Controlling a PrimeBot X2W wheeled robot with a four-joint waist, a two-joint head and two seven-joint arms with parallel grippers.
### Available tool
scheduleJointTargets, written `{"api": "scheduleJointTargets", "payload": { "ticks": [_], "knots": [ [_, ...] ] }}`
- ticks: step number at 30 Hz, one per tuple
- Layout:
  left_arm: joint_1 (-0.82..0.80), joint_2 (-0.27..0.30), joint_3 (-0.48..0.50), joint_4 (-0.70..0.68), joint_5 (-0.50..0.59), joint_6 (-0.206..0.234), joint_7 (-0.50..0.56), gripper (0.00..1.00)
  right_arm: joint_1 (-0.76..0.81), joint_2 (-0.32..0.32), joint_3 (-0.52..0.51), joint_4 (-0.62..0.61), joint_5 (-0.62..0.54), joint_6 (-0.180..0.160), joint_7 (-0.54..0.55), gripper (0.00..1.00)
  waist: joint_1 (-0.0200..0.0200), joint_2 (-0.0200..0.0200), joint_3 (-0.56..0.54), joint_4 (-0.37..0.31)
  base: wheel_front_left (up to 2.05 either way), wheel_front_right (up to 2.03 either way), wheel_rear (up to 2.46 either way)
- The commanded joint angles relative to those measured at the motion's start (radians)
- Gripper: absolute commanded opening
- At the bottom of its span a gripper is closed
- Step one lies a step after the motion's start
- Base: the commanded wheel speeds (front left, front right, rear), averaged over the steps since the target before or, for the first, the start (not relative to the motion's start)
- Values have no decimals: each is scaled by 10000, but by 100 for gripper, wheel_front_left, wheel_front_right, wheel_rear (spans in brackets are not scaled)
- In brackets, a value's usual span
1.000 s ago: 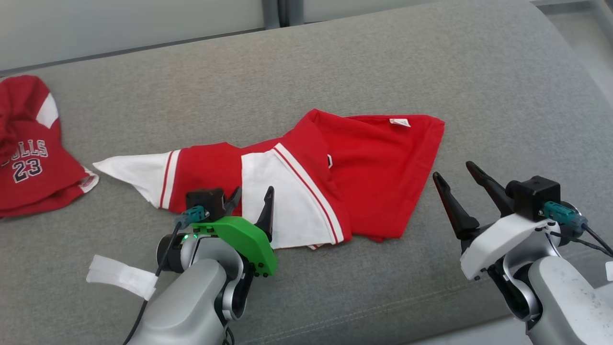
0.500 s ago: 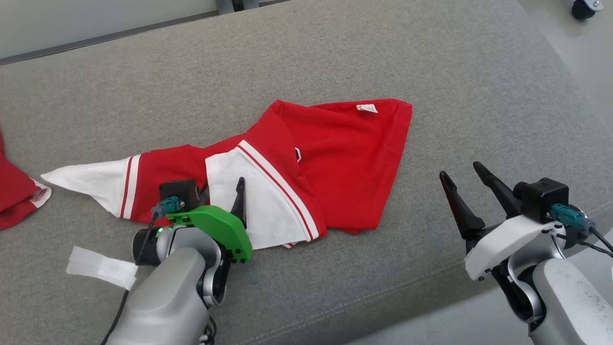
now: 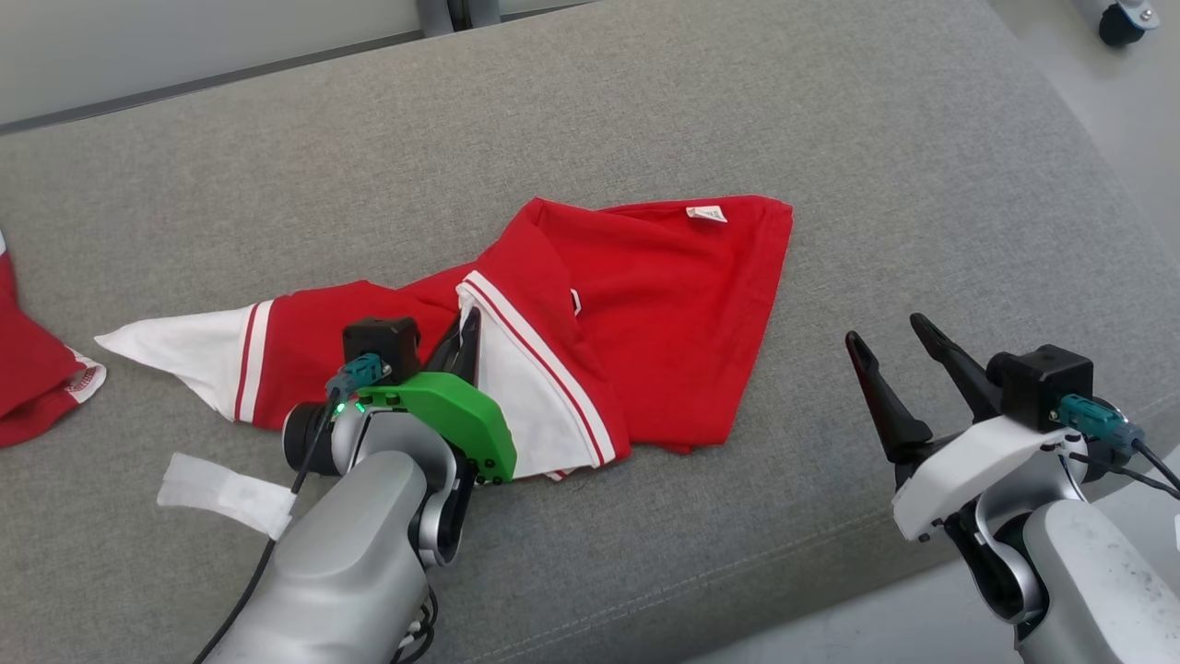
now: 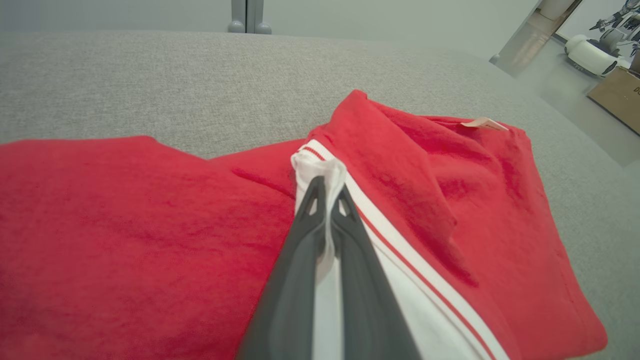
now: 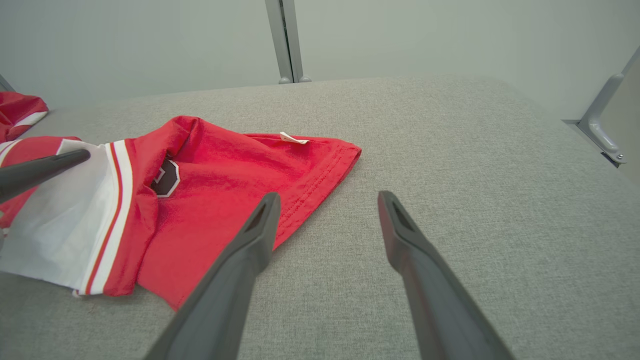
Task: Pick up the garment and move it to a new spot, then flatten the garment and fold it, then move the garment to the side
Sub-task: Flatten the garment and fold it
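A red and white garment (image 3: 664, 304) lies crumpled in the middle of the grey cushion (image 3: 645, 120), one white sleeve tip stretching out to the left. My left gripper (image 3: 466, 327) is shut on the white striped edge near the garment's middle; in the left wrist view the gripper (image 4: 327, 192) has white cloth pinched between its tips and bunched above them. My right gripper (image 3: 890, 339) stands open over bare cushion, right of the garment's red hem (image 5: 320, 180) and apart from it. In the right wrist view the right gripper (image 5: 327, 200) holds nothing.
A second red garment (image 3: 37, 387) lies at the cushion's far left edge. A white tape strip (image 3: 221, 493) sits on the cable by my left forearm. The cushion's front edge runs close under my right arm, with floor and a caster wheel (image 3: 1120, 18) beyond the right side.
My left gripper moved forward and shut on the garment's white striped edge, bunching the cloth. The right gripper moved a little to the right. The head camera shifted right after the first frame.
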Motion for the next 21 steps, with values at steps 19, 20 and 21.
{"api": "scheduleJointTargets", "payload": {
  "ticks": [19, 20, 21],
  "knots": [
    [-3929, 1454, -103, -615, 2872, 612, -171, 0, -178, 61, 108, 166, 35, -11, -137, 100, 0, -1, -318, -117, 0, 0, 0],
    [-4063, 1596, -71, -1024, 3159, 624, -166, 0, -151, 68, 34, 174, 12, -11, -182, 100, 0, -1, -320, -82, 0, 0, 0],
    [-4067, 1724, -33, -1457, 3437, 648, -162, 0, -108, 78, -33, 183, -11, -11, -195, 100, 0, -1, -328, -40, 0, 0, 0]
  ]
}}
